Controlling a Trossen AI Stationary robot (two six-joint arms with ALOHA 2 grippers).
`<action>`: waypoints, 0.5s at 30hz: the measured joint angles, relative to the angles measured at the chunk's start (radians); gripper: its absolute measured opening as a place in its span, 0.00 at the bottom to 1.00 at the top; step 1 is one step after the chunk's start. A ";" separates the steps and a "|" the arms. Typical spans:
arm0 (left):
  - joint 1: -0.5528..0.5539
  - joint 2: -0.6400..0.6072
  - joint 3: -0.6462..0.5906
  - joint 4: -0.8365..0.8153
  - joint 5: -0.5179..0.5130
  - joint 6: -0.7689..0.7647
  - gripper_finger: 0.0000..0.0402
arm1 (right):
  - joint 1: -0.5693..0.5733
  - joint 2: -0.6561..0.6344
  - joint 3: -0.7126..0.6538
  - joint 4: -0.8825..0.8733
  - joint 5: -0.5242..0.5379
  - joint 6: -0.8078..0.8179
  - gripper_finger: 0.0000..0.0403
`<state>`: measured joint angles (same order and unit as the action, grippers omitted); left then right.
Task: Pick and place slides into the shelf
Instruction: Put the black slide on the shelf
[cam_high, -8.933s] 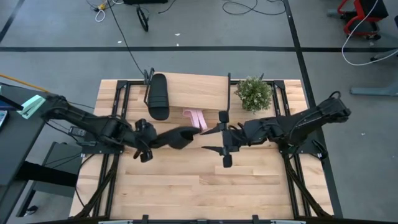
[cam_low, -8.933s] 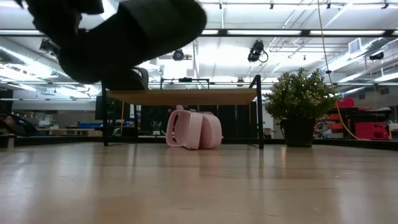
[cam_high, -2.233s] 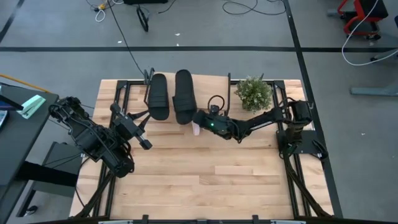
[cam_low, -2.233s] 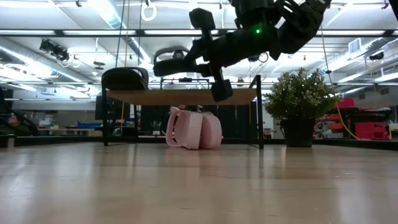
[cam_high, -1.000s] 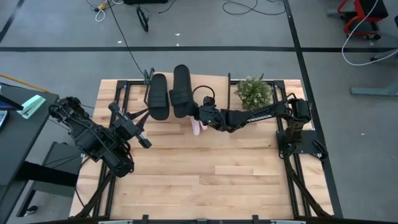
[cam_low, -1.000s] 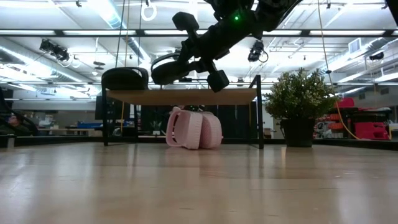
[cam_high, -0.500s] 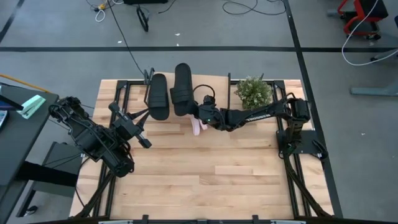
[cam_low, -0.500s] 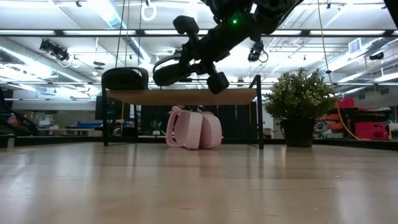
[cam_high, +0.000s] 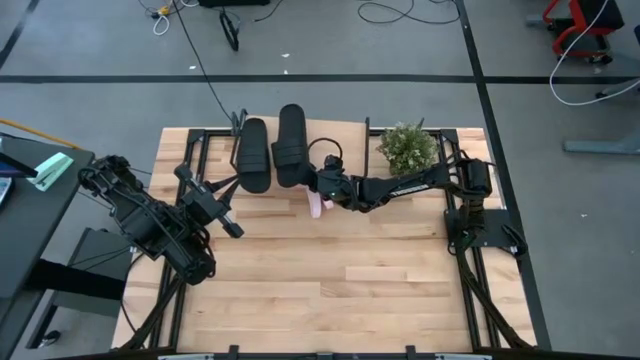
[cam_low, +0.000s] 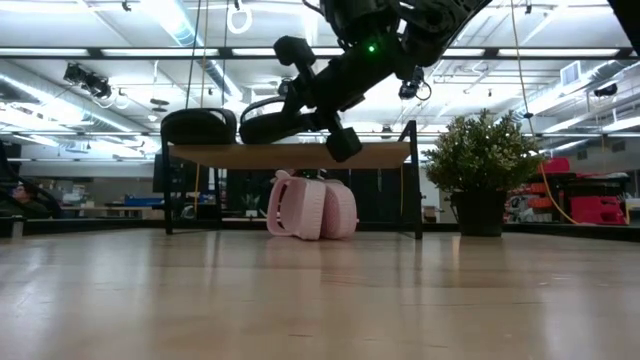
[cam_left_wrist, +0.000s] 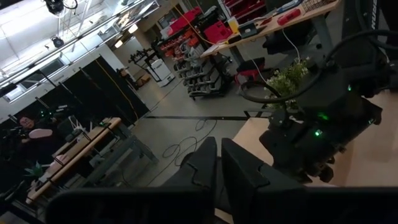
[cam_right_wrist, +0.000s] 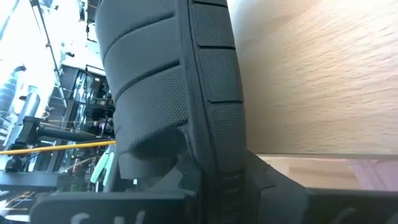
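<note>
In the low view, the pair of pink slides (cam_low: 310, 208) stands on the tabletop under the shelf (cam_low: 290, 154), in the middle of the frame. From above, only a small pink edge (cam_high: 317, 205) shows past the shelf's front edge, just below the right gripper; the rest is hidden by the top board.

The right gripper (cam_high: 318, 182) reaches in from the right to the upper middle of the high view and is closed on the toe end of a black slide (cam_high: 290, 146). In the right wrist view this slide (cam_right_wrist: 180, 81) fills most of the frame and its sole is pinched between the two dark fingers (cam_right_wrist: 217, 180), so the fingertips are hard to see. In the low view the slide (cam_low: 275, 125) now sits low over the board, but contact I cannot tell. Half a second ago it was tilted higher above the shelf.

The other black slide (cam_high: 252, 155) lies on the board's left part, just beside the held one.

The left gripper (cam_high: 222, 205) waits at the left of the table, apart from the shelf, as before. In the left wrist view its fingers (cam_left_wrist: 208, 168) are nearly together with nothing between them.

A potted plant (cam_high: 408, 149) stands right of the shelf.
</note>
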<state>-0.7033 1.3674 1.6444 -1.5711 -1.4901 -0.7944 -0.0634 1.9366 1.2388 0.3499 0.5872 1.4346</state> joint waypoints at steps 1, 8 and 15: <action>0.000 0.000 0.000 0.000 -0.001 0.000 0.08 | 0.000 0.000 0.000 0.010 0.001 -0.007 0.13; 0.000 0.000 0.000 0.000 -0.006 0.000 0.08 | 0.008 0.000 -0.002 0.066 -0.021 -0.024 0.13; 0.000 0.000 0.000 0.000 -0.006 -0.002 0.05 | 0.016 0.000 -0.002 0.067 -0.021 -0.024 0.13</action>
<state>-0.7033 1.3674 1.6444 -1.5711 -1.4962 -0.7965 -0.0479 1.9366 1.2366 0.4164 0.5663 1.4101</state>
